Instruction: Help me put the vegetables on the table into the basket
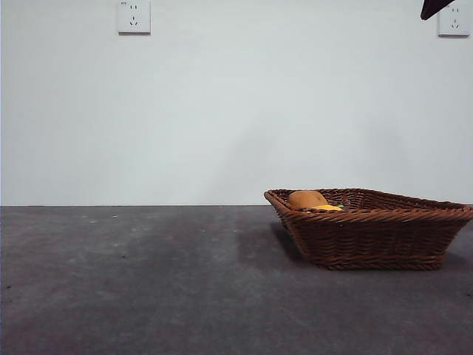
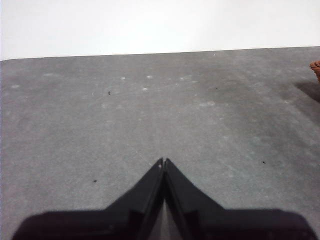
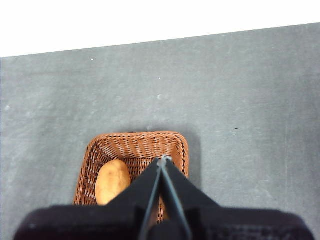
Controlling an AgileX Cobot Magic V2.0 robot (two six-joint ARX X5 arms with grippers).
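The reddish-brown wicker basket stands on the dark grey table at the right. The brown potato lies inside it, with a bit of the yellow-orange lumpy vegetable beside it. The eggplant is hidden or out of view. My right gripper is shut and empty, high above the basket, with the potato below it. It shows only as a black tip at the front view's top corner. My left gripper is shut and empty over bare table, with the basket's edge far off.
A white wall stands behind the table with two sockets high on it. The table's far edge runs along the wall.
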